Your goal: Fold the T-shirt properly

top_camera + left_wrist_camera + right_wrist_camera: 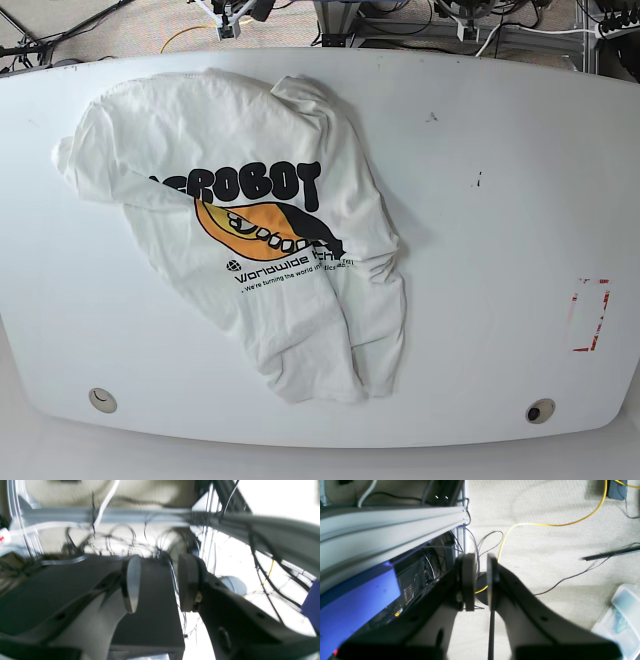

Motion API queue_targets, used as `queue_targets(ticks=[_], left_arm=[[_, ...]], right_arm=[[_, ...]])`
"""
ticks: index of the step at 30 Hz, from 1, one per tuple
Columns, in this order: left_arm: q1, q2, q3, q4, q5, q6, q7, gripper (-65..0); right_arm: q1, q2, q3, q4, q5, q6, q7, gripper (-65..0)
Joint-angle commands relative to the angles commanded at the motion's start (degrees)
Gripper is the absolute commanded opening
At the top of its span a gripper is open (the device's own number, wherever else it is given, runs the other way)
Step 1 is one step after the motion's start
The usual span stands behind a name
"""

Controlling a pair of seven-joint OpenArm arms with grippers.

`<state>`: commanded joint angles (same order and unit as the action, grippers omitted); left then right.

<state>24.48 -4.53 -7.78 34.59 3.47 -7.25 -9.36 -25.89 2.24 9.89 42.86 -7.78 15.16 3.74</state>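
Observation:
The T-shirt [250, 130] lies crumpled on the left half of the white table [500, 150], printed side up, with black "ROBOT" lettering over an orange-and-black oval. One sleeve is bunched at the far left and the hem twists toward the front edge. The tips of both grippers appear at the top edge of the base view. My left gripper [160, 583] is open with nothing between its pads, facing cables and a metal frame off the table. My right gripper [480, 581] stands narrowly open and empty over beige carpet. The shirt is out of both wrist views.
A red-outlined rectangle [589, 315] marks the table's right side, and two round holes [101, 400] [540, 411] sit near its front edge. Beside the right gripper are an aluminium rail [382, 520], a yellow cable [545, 525] and a clear plastic box [620, 615].

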Motion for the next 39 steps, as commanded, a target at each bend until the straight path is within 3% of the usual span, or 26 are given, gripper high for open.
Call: queue_targets(ticks=[25, 30, 35, 39], left_arm=[[32.35, 0.0, -0.09, 48.97, 0.0, 0.0, 0.09, -41.7], [38.77, 0.88, -3.6, 59.25, -0.09, 0.0, 0.09, -41.7], [42.37, 3.34, -8.44, 68.13, -0.09, -0.18, 0.09, -41.7], [44.22, 3.69, -9.32, 75.52, -0.09, -0.18, 0.09, -41.7]], right_arm=[[-23.65, -1.23, -0.09, 35.69, 0.0, 0.18, -2.37, -57.7], [-29.19, -1.23, -0.09, 44.66, 0.26, 0.18, -2.37, -57.7], [-35.34, 0.0, -0.09, 53.98, 6.07, 0.18, -2.81, -57.7], [-38.59, 1.85, 0.0, 61.63, 11.6, 0.18, -7.38, -57.7]])
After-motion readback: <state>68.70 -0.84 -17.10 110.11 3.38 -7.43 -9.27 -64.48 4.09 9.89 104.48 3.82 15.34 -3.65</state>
